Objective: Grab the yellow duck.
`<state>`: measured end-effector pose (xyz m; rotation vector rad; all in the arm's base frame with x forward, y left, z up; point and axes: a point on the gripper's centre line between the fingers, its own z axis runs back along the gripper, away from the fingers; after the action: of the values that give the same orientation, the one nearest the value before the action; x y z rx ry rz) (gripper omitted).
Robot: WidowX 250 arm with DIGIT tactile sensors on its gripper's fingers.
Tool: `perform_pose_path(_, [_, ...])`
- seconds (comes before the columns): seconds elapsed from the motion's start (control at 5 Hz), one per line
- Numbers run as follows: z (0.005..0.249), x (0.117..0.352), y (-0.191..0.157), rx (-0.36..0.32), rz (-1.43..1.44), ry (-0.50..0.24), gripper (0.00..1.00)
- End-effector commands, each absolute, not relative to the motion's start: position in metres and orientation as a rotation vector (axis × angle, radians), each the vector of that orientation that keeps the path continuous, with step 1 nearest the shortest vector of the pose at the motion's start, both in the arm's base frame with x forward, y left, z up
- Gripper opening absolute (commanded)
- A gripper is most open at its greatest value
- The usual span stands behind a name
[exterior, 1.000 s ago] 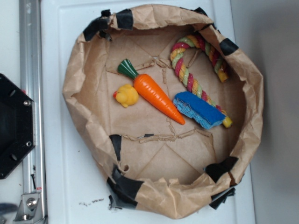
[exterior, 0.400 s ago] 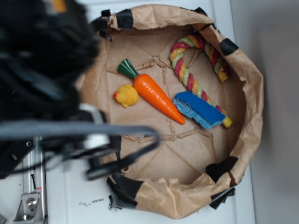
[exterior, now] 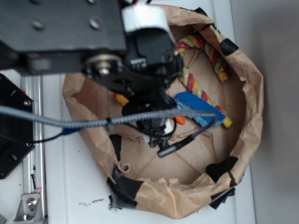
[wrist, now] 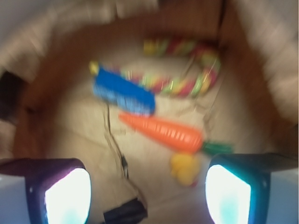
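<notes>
Our gripper (wrist: 148,196) hangs with jaws wide apart, holding nothing. We see the yellow duck (wrist: 185,168) lying between them, beside the carrot's (wrist: 161,132) green top; blur hides its facing.

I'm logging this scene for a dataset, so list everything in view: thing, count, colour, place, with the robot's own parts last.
yellow duck: one, yellow, on the paper floor by the carrot's green end, near the right finger in the wrist view.
toy carrot: one, orange with green top, lying between duck and sponge.
sponge: one, blue, beside the carrot's tip, partly over the rope.
rope toy: one, twisted red, yellow and green, curved along the far wall.
paper-lined basin: one, brown with black tape patches, holding all the toys.
white surface: one, under the basin.
metal rail: one, silver, along the surface's edge.
gripper: one, black, open, above the basin floor, holding nothing.
</notes>
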<state>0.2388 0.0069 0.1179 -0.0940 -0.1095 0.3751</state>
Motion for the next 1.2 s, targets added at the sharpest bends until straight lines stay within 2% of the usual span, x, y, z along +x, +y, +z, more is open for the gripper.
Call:
perform_pose_path(0.0, [0.124, 0.238, 0.016, -0.098, 0.399, -0.15, 1.0])
perform_pose_path(0.2, [0.124, 0.238, 0.016, -0.098, 0.399, -0.15, 1.0])
perform_pose_path(0.4, [0.083, 0.241, 0.005, -0.043, 0.352, -0.215, 1.0])
perform_pose_path(0.6, [0.058, 0.243, 0.003, -0.019, 0.287, -0.262, 1.0])
perform_pose_path(0.8, [0.043, 0.236, -0.006, -0.051, 0.249, -0.256, 1.0])
perform_pose_path(1.0, [0.048, 0.229, 0.002, -0.073, 0.266, -0.249, 1.0])
